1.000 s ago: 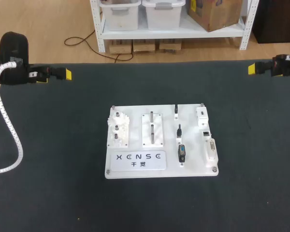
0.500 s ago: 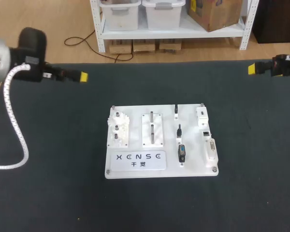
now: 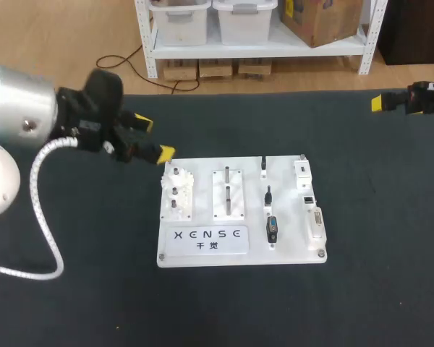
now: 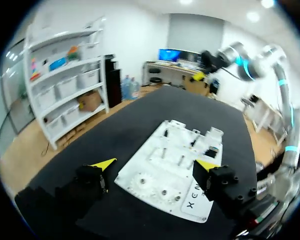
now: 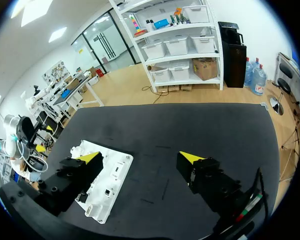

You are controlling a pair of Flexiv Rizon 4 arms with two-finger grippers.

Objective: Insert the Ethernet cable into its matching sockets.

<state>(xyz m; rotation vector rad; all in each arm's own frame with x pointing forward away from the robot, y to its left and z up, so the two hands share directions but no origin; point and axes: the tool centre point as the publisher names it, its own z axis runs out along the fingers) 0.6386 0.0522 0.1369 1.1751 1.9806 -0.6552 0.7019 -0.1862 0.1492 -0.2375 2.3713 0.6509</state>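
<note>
Head view is showing your left pincer hanging wide open and empty beside the white board's far-left corner, so you are needing to carry it across, squared up, to the black cable plugs sitting right of the board's middle.

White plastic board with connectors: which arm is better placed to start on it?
Left. Its open yellow-tipped fingers hover at the white plastic board's far-left corner; the right arm's fingers sit away at the black table's far-right edge.
</note>
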